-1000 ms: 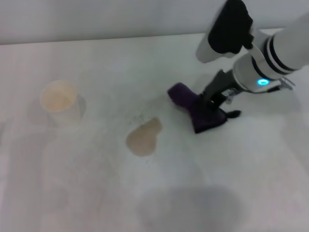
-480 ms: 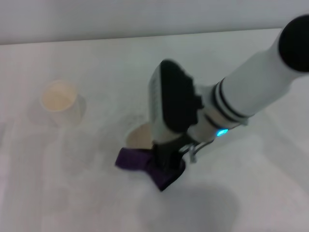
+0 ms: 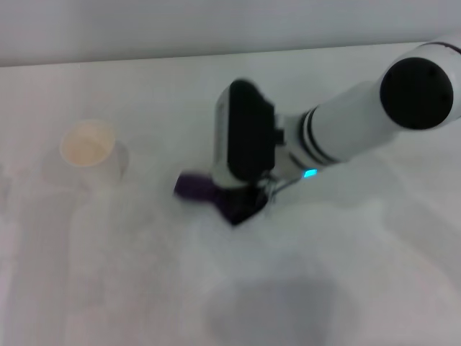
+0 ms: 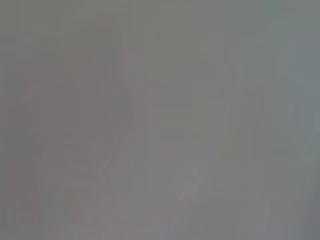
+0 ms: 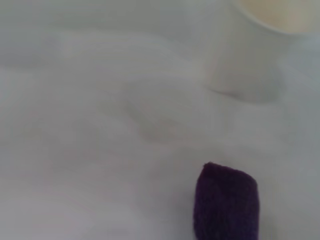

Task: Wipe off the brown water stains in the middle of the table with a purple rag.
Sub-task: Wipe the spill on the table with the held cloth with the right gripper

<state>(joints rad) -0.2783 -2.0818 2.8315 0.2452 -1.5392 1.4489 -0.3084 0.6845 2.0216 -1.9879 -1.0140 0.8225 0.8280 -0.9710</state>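
The right arm reaches in from the upper right of the head view, and its wrist housing sits at frame centre. The right gripper point(image 3: 241, 205) is low over the table point(image 3: 346, 288), just below that housing. It is mostly hidden by the housing, so the set of its fingers cannot be read directly. The rag point(image 3: 198, 189) projects from under the gripper toward the left of the frame and lies on the table surface. A darker part of it shows directly beneath the housing. The rag appears to be held by the gripper, but the contact point is not visible.

The stain cannot be seen in the head view. The arm and the rag cover the centre of the table.

In the right wrist view, the rag point(image 5: 226, 202) appears as a dark purple rounded end at the lower right of the frame, resting on the table point(image 5: 75, 100). A faint, pale discoloured patch lies on the surface near frame centre, apart from the rag end. Whether this patch is stain residue cannot be determined.

A cup point(image 3: 88, 148) stands upright at the left of the head view, well apart from the rag. The same cup point(image 5: 260, 45) shows at the upper right of the right wrist view.

The left wrist view shows only a uniform grey field. The left gripper appears in none of the views.
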